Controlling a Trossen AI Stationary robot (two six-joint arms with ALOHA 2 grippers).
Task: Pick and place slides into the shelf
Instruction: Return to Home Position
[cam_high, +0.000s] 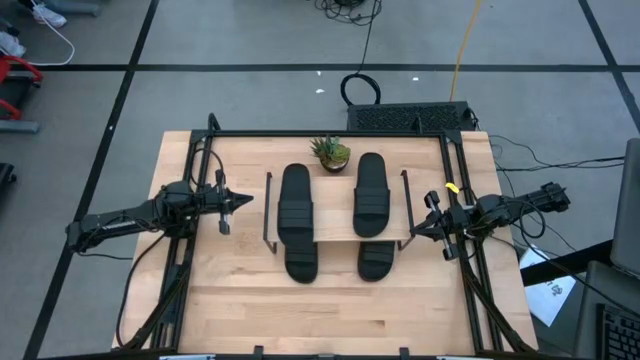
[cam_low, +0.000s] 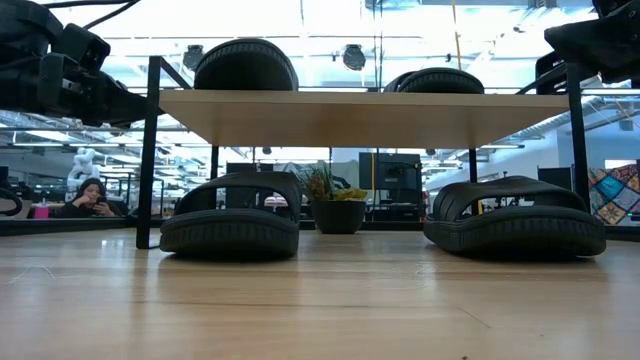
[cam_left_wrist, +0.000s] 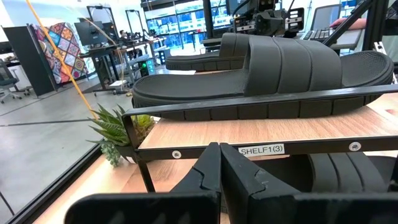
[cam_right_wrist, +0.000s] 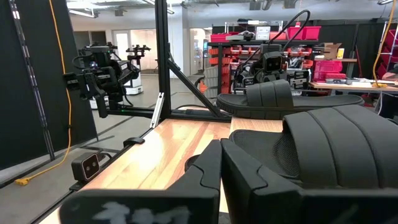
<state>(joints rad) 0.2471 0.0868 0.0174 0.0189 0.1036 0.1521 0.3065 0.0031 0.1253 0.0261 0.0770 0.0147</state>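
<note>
Four black slides sit at the shelf, a low rack with a light plank top and thin black side frames. Two lie soles down on the plank, the left one and the right one. Two more rest on the table under the plank, with their ends sticking out toward the near edge. My left gripper hangs shut just left of the shelf. My right gripper hangs shut at the shelf's right frame. Neither touches anything.
A small potted plant stands on the table at the shelf's far side, between the two rows of slides. Black frame rails run along the table's far, left and right edges. A person sits in the room beyond the table.
</note>
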